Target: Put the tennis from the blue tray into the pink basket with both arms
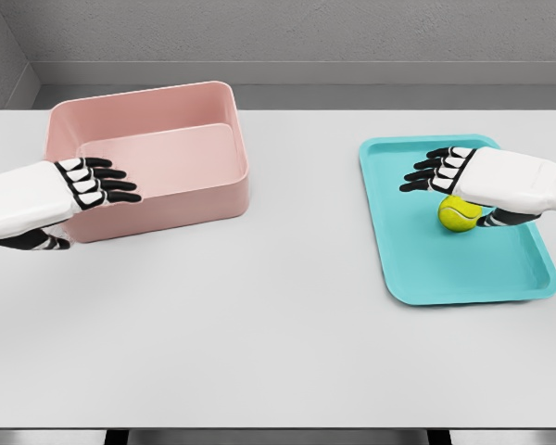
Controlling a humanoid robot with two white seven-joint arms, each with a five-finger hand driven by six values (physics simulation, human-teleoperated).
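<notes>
A yellow-green tennis ball (457,214) lies on the blue tray (445,273) at the right of the table. My right hand (463,190) hovers just over the ball, fingers stretched leftward and thumb below, partly covering the ball's right side; it holds nothing. The pink basket (199,199) stands at the left, with nothing visible inside. My left hand (88,199) is at the basket's front left corner, fingers extended over its rim and open.
The grey table (278,324) stretches between basket and tray. Its front edge runs along the bottom of the view, and a grey wall rises behind it.
</notes>
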